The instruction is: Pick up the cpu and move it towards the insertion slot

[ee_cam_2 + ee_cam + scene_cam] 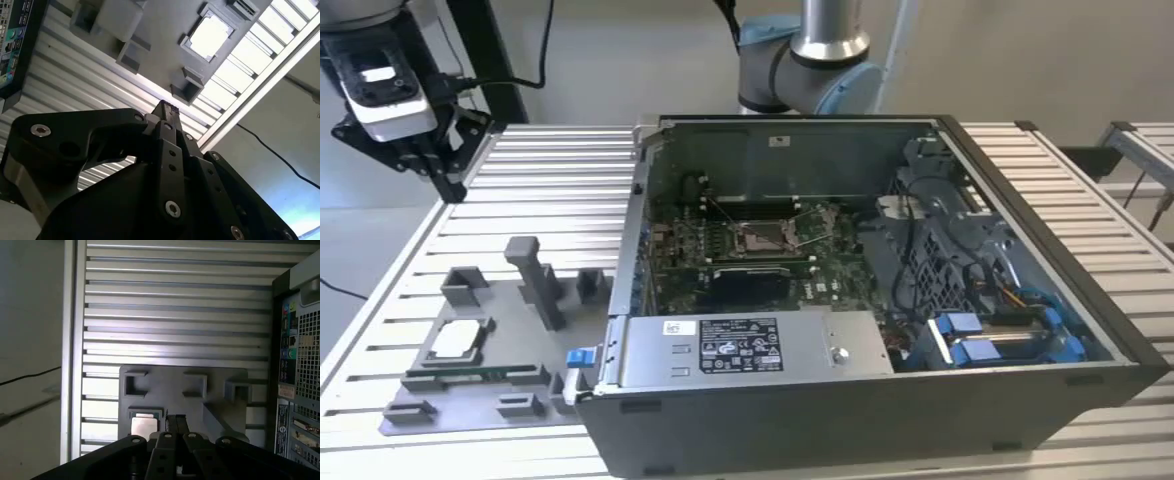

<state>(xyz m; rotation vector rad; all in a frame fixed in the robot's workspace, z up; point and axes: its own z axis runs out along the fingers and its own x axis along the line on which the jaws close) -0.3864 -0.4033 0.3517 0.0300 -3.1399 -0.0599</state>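
The cpu (pixel 458 340) lies in a fixture tray (pixel 514 345) on the table (pixel 547 185), on the exterior view's left of the computer case (pixel 854 415), which holds the insertion slot (pixel 765 236).

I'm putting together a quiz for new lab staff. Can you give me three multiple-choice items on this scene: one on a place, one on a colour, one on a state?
1. The small square silver-topped cpu lies: A on the floor; B in a pocket of the grey fixture tray; C on a shelf.
2. The long narrow memory stick beside it is: A green; B red; C white.
3. The dark grey computer case is: A shut; B open, motherboard showing; C upside down.
Key: B, the exterior view shows it seated in the tray; A, its board looks green; B, no panel covers the inside.
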